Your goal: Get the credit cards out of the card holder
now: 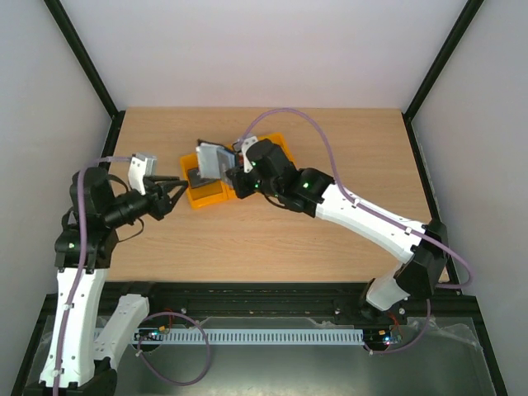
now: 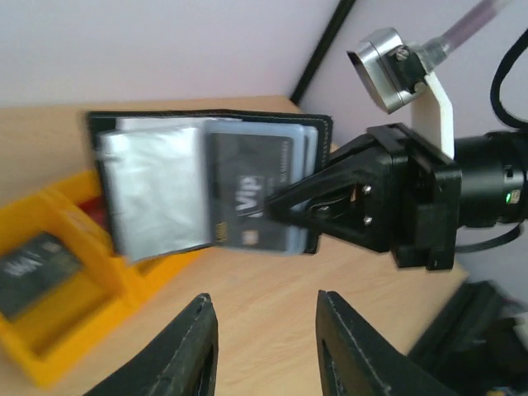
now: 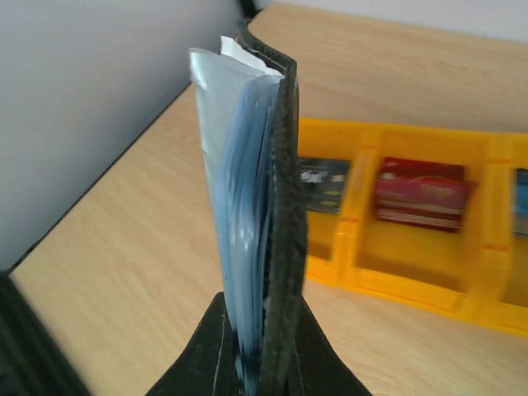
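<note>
right gripper (image 2: 305, 210) clamps the card holder (image 2: 157, 190) open by the yellow bins (image 2: 49, 363); left gripper (image 2: 264, 301) hangs released, just short. dark grey card (image 2: 252, 198) sits in its pocket: pinch only that card's edge, pull straight out along it, right arm rigid.

Wooden table (image 1: 330, 247): yellow bins (image 1: 210, 199) on top.

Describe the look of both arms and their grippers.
The left arm and right arm have white shells with black joints. A lilac cable loops along each. The left gripper and right gripper are black, two-fingered, each with a silver camera.
</note>
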You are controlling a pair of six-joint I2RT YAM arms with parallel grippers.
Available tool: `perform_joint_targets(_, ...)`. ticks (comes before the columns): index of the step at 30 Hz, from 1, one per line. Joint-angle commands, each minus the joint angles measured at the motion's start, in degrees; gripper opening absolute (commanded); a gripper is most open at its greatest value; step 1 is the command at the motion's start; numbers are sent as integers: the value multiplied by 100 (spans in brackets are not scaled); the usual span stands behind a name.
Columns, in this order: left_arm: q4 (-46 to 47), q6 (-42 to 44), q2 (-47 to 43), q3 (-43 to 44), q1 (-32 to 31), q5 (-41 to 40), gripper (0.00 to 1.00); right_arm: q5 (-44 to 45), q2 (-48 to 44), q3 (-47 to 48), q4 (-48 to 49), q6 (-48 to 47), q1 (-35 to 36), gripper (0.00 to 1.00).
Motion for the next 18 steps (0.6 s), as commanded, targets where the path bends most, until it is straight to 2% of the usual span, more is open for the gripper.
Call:
perform_joint_targets(1,697,-997,-45,-613,-7,1155,32,-853,-6,255,433,-93,192,2)
perform_joint_targets(9,916,-1175,32,-728,-127,1197,32,-2937,-107,-21,1374,-170,186,2)
perform_joint_targets(18,1018,-1386,-12,-721,-88,1459,33,-4209,-525,-207,1703,-600,155,2)
